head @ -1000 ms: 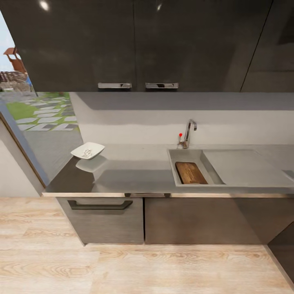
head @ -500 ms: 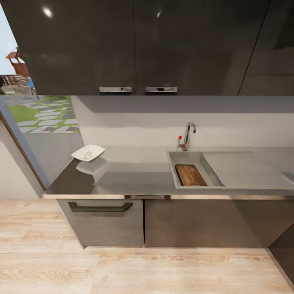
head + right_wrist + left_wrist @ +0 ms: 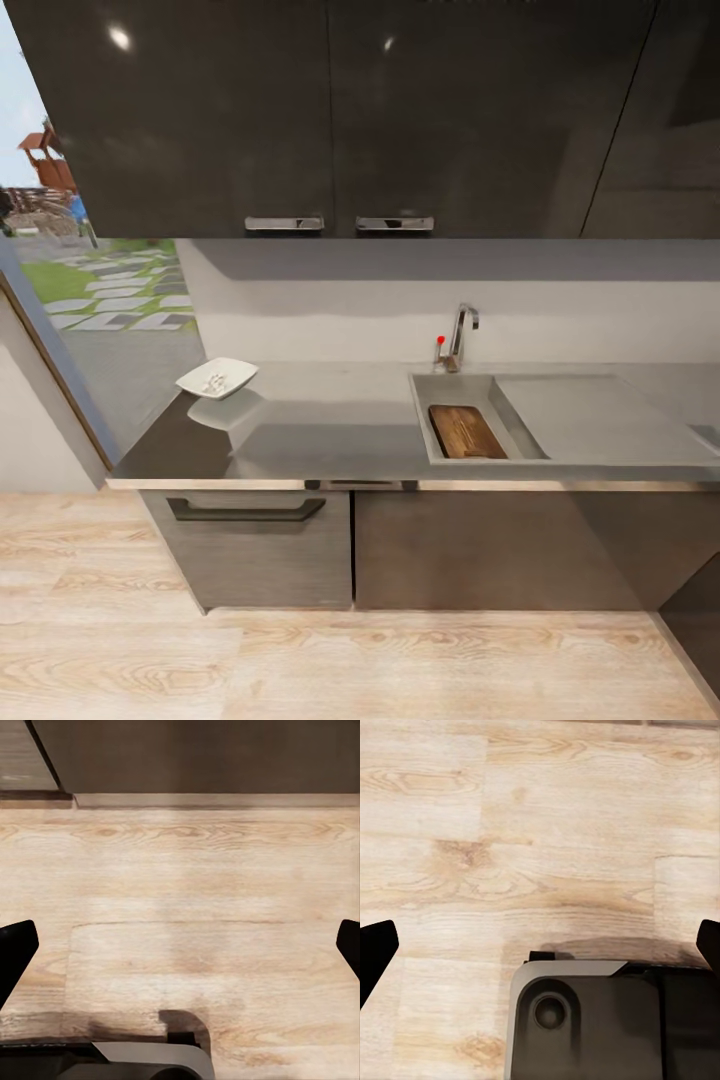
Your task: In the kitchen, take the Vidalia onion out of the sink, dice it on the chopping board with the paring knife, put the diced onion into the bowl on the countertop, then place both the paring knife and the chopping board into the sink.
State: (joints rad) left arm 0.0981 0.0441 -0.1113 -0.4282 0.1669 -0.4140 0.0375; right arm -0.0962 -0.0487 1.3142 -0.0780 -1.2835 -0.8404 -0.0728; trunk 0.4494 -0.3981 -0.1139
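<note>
In the head view the dark brown chopping board (image 3: pixel 466 432) lies inside the grey sink (image 3: pixel 450 378), at the right half of the countertop (image 3: pixel 320 430). The white bowl (image 3: pixel 217 378) stands at the counter's far left corner with small pale bits in it. The paring knife is out of view. My left gripper (image 3: pixel 540 945) is open, its black fingertips (image 3: pixel 375 954) far apart above wood floor. My right gripper (image 3: pixel 180 945) is open too, over floor near the cabinet base, nothing between its fingertips (image 3: pixel 15 952).
A chrome faucet (image 3: pixel 460 335) with a red knob stands behind the sink, and a sunken drainboard (image 3: pixel 590 415) adjoins it on the right. Dark upper cabinets (image 3: pixel 340 110) hang above. Lower cabinets (image 3: pixel 245 545) face light wood floor (image 3: pixel 350 660). My grey base (image 3: pixel 585 1020) sits below the left gripper.
The whole head view has shifted slightly, so the camera moved. The board, bowl and sink keep their places on the counter.
</note>
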